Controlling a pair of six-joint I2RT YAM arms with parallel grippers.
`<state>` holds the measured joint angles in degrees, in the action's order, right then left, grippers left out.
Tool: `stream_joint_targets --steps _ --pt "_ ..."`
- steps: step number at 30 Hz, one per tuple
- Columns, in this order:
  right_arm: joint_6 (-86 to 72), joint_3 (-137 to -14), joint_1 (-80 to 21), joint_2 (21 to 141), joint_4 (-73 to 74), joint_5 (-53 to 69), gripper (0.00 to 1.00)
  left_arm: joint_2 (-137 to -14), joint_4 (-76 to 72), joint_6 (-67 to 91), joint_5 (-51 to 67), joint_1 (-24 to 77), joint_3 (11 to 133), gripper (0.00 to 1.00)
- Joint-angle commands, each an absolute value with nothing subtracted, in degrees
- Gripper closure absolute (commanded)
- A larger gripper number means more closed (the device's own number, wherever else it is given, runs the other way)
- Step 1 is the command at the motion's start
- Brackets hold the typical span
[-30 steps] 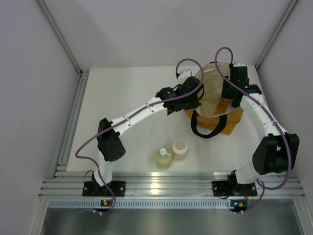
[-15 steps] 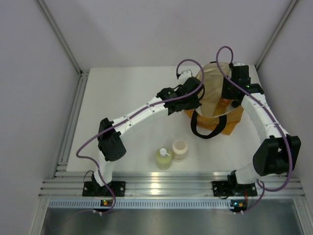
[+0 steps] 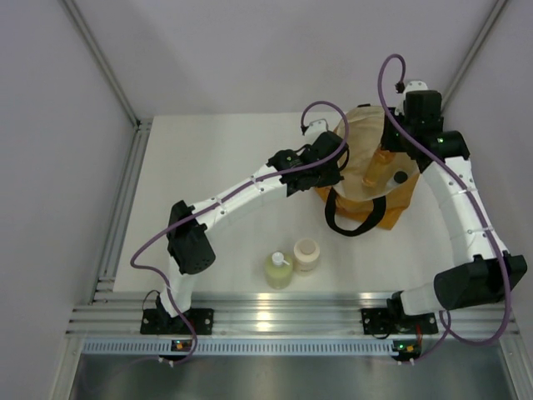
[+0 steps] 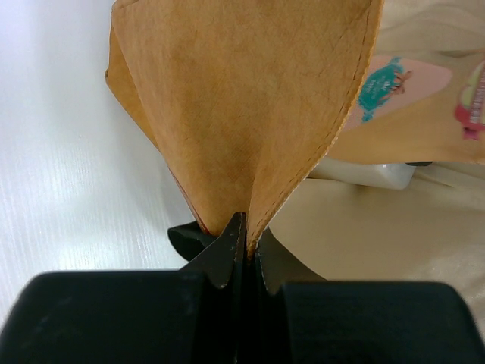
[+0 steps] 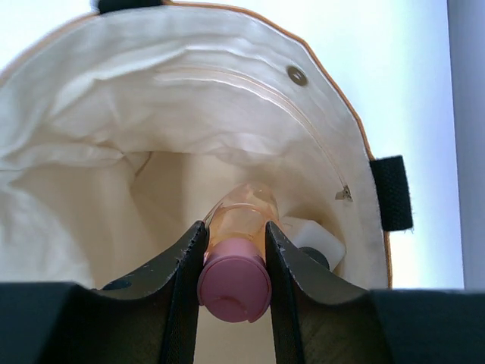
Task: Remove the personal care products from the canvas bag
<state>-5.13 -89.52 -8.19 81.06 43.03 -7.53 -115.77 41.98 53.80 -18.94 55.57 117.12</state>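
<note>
Over at the far right of the table (image 3: 208, 158), the big change from a second ago is the right arm. Its wrist has pulled up and back toward the far corner, and the orange bottle (image 5: 241, 214) has come up with it, though it is now only partway up, still inside the canvas bag (image 3: 401, 204). The left arm hasn't budged at all.

The right gripper (image 5: 235, 236) is clamped narrow around the orange bottle just above its pink cap (image 5: 233, 288), one finger on each side of the neck and the body pointing down into the cream lining. Below it, the clear square bottle (image 5: 312, 241) is still at the bottom of the bag. From the top view its black cap (image 3: 400, 177) now shows, right beside the orange bottle.

The left gripper (image 4: 244, 230) is pinched fully closed on a fold of the bag's mustard rim, holding the near-left edge up.

Out on the table near the front, well clear of the bag, the yellow-green pump bottle (image 3: 279, 271) and the cream jar (image 3: 306, 256) stand side by side. One black strap (image 3: 354, 227) loops down toward them.
</note>
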Motion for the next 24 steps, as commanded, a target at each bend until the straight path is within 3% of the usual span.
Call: stream_joint_targets --steps 1,24 --pt "-2.9 -99.0 -11.6 76.7 43.6 -8.8 1.0 -116.2 39.3 53.2 -19.8 55.6 117.9 1.0" --pt "-4.3 -126.1 -23.5 76.4 66.4 -9.1 1.0 -116.3 39.5 52.8 -20.8 55.6 118.7 1.0"
